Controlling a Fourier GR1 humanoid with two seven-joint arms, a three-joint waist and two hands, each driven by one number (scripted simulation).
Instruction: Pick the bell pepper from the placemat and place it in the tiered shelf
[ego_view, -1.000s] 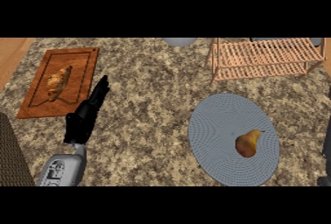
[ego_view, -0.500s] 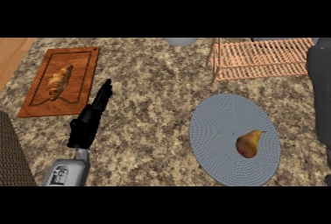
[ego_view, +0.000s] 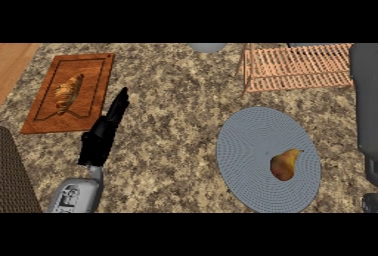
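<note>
Here the pepper (ego_view: 286, 164) is lying on the round grey placemat (ego_view: 251, 135), well apart from the shelf (ego_view: 295, 67). It is looking light, smooth and slippery, so holding around its wide lower body seems best. The left hand (ego_view: 107, 130) is resting with straight fingers, holding nothing; the right arm is partly showing at the right edge.

No readable text, labels, brands, numbers or signs anywhere in head view.
</note>
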